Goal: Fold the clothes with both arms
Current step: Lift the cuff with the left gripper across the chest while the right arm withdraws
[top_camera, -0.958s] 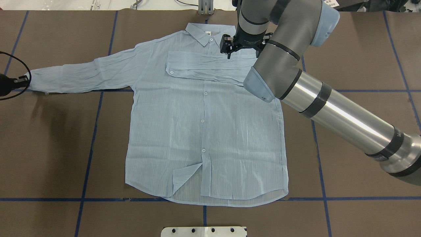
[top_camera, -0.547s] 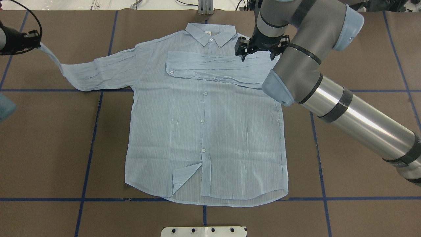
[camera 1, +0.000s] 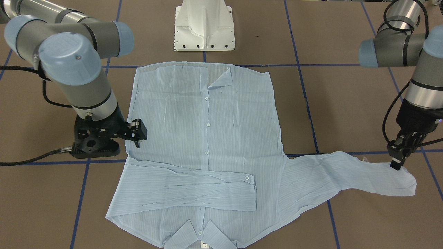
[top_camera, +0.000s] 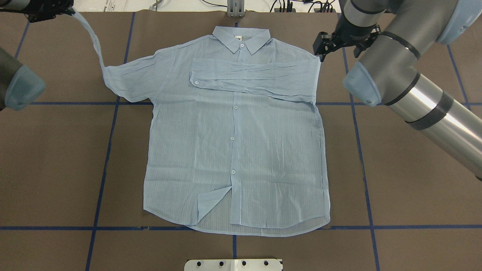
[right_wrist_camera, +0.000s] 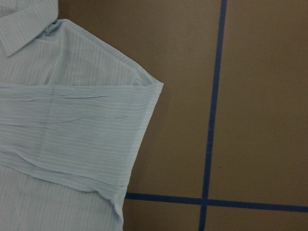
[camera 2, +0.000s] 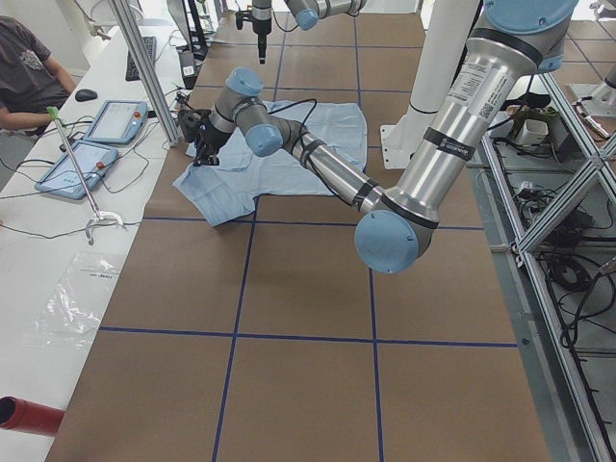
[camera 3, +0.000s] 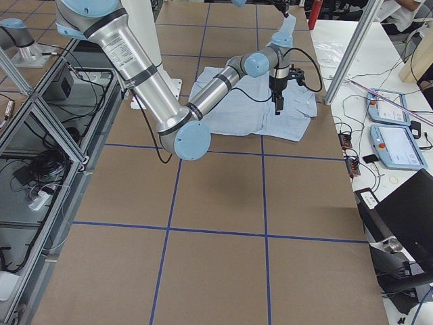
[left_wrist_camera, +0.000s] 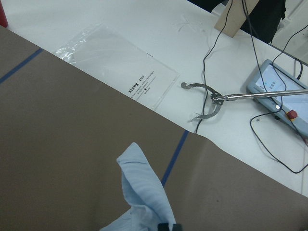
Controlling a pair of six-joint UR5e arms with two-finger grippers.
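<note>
Left gripper (camera 1: pixel 397 163) clamps crinkled sleeve (top_camera: pixel 124 75) of striped shirt (top_camera: pixel 233 143) | right gripper (camera 1: pixel 136 133) parted, empty

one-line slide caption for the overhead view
Left gripper holds up the shirt's unfolded sleeve; right gripper hangs open beside the folded sleeve.

The shirt (top_camera: pixel 233 150) lay flat in the middle of the table (top_camera: pixel 406 195), front up, its collar (top_camera: pixel 241 37) on the side far from the pedestal base (camera 1: pixel 204 27) and its hem nearest it. One sleeve (top_camera: pixel 252 75) lay folded across the chest, just below the collar. The other sleeve (top_camera: pixel 124 75) ran out to the robot's left, its end raised off the table in the left gripper (camera 1: pixel 397 162). The right gripper (camera 1: pixel 135 135) stood by the cloth's edge at the shoulder on the robot's right
</note>
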